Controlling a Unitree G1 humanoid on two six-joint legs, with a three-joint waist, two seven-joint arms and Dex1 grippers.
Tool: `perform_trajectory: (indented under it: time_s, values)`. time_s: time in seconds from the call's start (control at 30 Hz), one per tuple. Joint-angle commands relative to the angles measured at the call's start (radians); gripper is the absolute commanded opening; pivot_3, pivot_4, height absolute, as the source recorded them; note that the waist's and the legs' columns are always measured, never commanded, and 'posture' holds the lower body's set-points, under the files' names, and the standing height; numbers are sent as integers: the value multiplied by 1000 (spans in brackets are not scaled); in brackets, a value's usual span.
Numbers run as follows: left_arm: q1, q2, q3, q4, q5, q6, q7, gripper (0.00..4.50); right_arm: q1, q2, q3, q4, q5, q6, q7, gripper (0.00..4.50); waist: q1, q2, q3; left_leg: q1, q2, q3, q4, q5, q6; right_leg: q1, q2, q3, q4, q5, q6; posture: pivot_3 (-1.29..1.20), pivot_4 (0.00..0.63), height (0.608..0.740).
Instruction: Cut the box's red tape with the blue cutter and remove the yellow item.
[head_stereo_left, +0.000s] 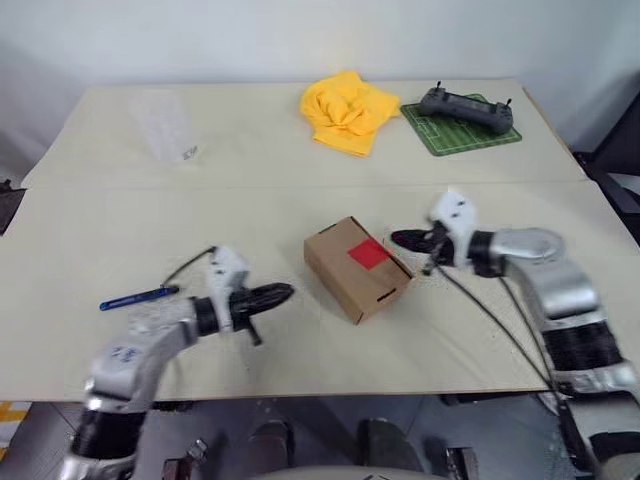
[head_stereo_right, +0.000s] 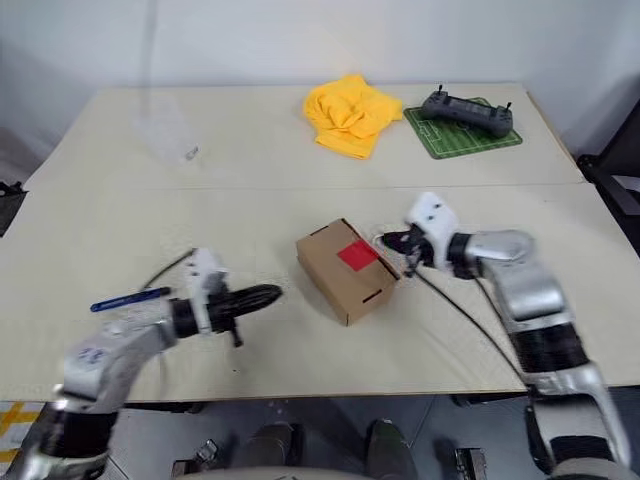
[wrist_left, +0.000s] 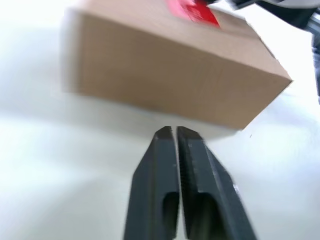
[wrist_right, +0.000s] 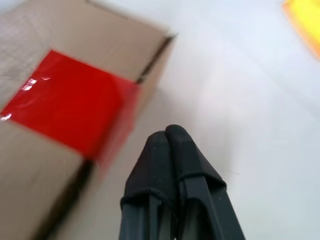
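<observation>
The brown box (head_stereo_left: 345, 270) lies mid-table with the red tape (head_stereo_left: 368, 253) on its top face. The blue cutter (head_stereo_left: 138, 298) rests on the table at the left, behind my left arm and held by nothing. My left gripper (head_stereo_left: 280, 293) points at the box's left side from a short gap away; its fingers (wrist_left: 155, 165) are together with only a hairline slit and nothing between them. My right gripper (head_stereo_left: 400, 240) hovers at the box's right edge, just beside the tape (wrist_right: 70, 100), shut and empty. The yellow item is at the back.
A crumpled yellow cloth (head_stereo_left: 347, 110) lies at the back. A black controller (head_stereo_left: 466, 107) sits on a green mat (head_stereo_left: 450, 138) at the back right. A clear plastic cup (head_stereo_left: 165, 125) lies at the back left. The table's front edge runs close under both arms.
</observation>
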Motion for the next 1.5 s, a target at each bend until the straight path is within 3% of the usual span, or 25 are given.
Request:
perform_trajectory:
  time_s: [0.03,0.2,0.3,0.37,0.43,0.57,0.77,0.9,1.07,1.23,1.5]
  values:
    - [74,30,169,-38,-36,-130,-46,1546,82,-63,-82,-115,119,-33,145,593,0,0,0,0,1,0,0,-1,0,1,0,0,-1,0,0,0,150,740]
    - [256,139,560,181,-88,-216,-153,3100,270,-8,-261,-277,313,-69,159,2294,-6,1,0,2,2,1,0,-4,1,4,0,-3,-6,0,0,0,150,740]
    - [335,223,635,347,-45,-327,-270,3994,329,16,-275,-379,379,-14,100,3320,-13,2,1,4,3,3,-1,-5,0,5,2,-4,-6,-1,-2,0,150,740]
    - [355,304,669,521,-17,-391,-341,4500,378,45,-262,-441,380,-82,117,3996,-6,3,2,5,2,3,0,-6,2,6,1,-4,-7,-1,-2,0,150,740]
    - [358,381,693,700,16,-470,-396,4500,419,83,-249,-489,376,-156,128,4462,1,2,1,6,3,1,0,-10,8,9,0,-6,-9,-1,-2,0,150,740]
    - [350,496,676,995,75,-632,-487,4500,439,79,-210,-583,487,-95,150,4462,-3,2,2,7,4,1,0,-12,9,12,-3,-7,-11,-1,-2,0,150,740]
    - [266,550,589,1105,102,-752,-586,4500,474,51,-154,-627,410,-230,250,4462,0,2,1,7,5,-1,0,-14,8,13,-6,-11,-12,-1,-3,0,150,740]
    - [162,555,467,1072,114,-741,-661,4500,475,33,-156,-607,403,-236,243,4462,-3,2,1,8,7,0,0,-15,5,13,-3,-13,-12,-1,-2,0,150,740]
    - [-14,526,313,1098,183,-806,-642,4500,462,31,-146,-577,383,-267,238,4462,-2,1,1,8,5,1,1,-14,5,13,-1,-14,-10,0,-2,0,150,740]
    - [-229,481,125,1264,313,-889,-645,4500,455,16,-122,-574,373,-250,226,4462,-7,2,1,8,3,5,2,-14,4,12,0,-16,-5,0,-1,0,150,740]
    - [-411,473,-6,1492,434,-966,-619,4500,467,-7,-127,-582,382,-226,197,4462,-10,0,2,8,4,16,5,-14,5,12,0,-19,-3,1,0,0,150,740]
